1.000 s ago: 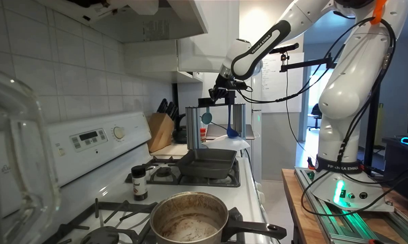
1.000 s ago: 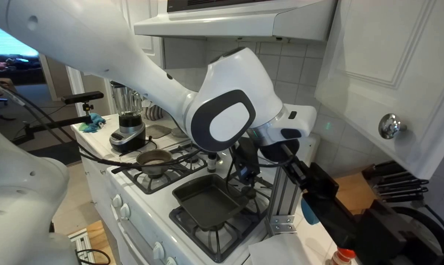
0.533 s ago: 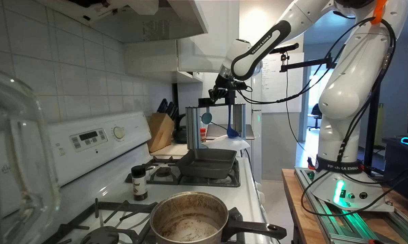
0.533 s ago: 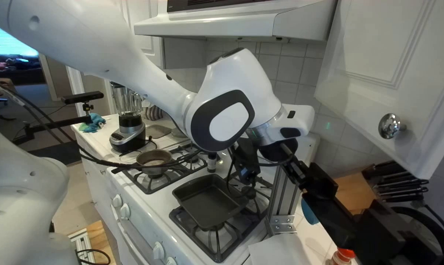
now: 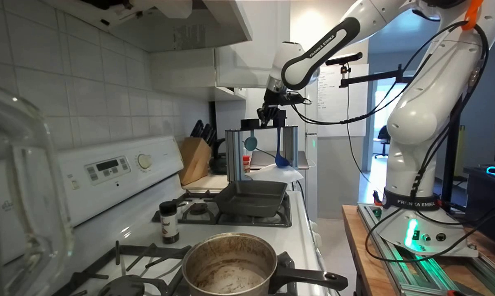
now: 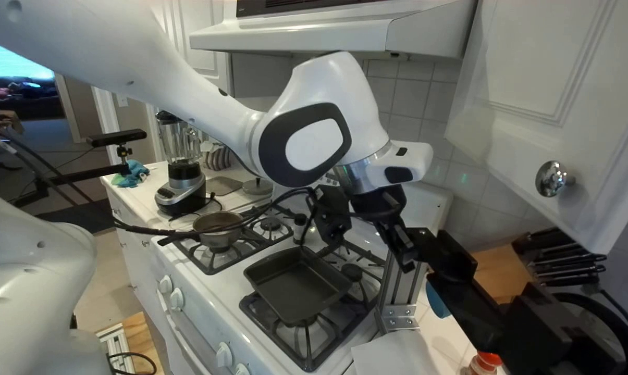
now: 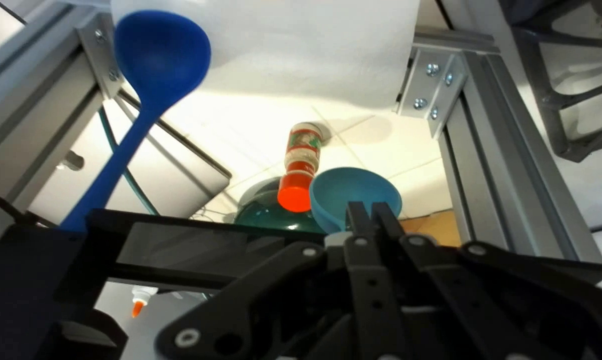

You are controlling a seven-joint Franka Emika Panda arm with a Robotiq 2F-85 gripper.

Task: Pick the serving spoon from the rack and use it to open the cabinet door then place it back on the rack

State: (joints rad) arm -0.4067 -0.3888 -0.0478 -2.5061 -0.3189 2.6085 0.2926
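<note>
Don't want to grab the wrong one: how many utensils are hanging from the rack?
2: the blue spoon, at left in the wrist view, and the teal utensil, right of centre, partly behind the claw. No other shows, though one could be hidden.

A white robot arm (image 5: 420,111) stands up from its base (image 5: 430,230), bends over at the top and slopes forward and down to the wrist (image 6: 392,164). Below it, the black end effector (image 7: 370,207) points steeply downward; in the wrist view its two slim fingers (image 7: 357,215) lie side by side, almost touching.

Light bleaches the tiled counter (image 7: 251,125); foreground glass (image 5: 44,185) looks blurred.
</note>
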